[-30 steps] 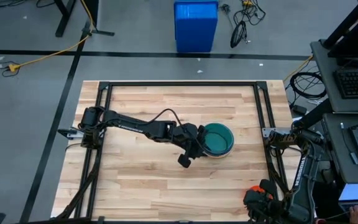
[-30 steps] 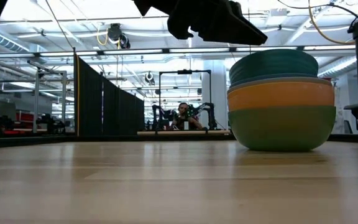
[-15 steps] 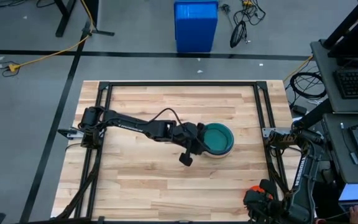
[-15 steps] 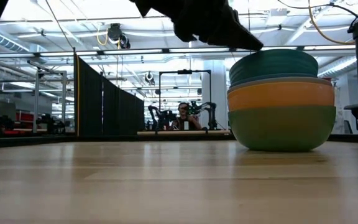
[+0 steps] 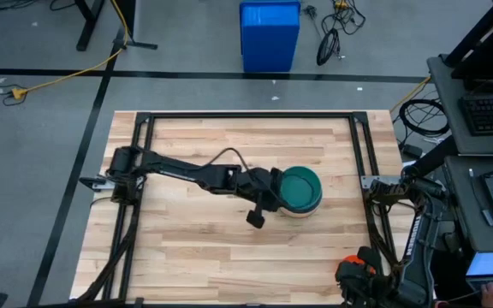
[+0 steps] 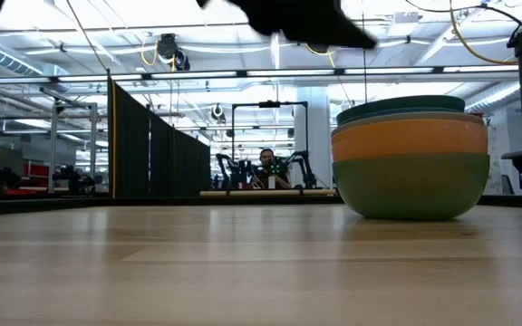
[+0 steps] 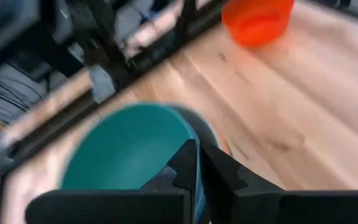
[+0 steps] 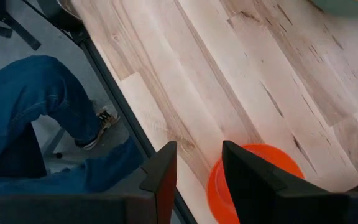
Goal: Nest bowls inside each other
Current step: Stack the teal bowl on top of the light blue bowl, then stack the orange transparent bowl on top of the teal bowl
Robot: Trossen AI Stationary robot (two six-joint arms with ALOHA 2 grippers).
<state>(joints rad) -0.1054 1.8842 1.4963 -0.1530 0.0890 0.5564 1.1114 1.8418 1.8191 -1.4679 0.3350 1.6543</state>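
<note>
Left gripper (image 7: 197,163) shut (apparently empty) over the teal bowl (image 7: 126,149).

Bowl stack (image 5: 300,190) mid-table blocks centre; left hand (image 5: 274,195) beside it; bare wood all round

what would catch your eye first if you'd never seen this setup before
The stack of bowls right of the table's middle stands out first: sage green at the bottom, orange above it, teal on top. The left gripper sits shut at the teal bowl's rim, its arm stretched across the wooden table. A lone red-orange bowl sits near the table's edge by the right gripper, with a person's jeans-clad leg just beyond.
</note>
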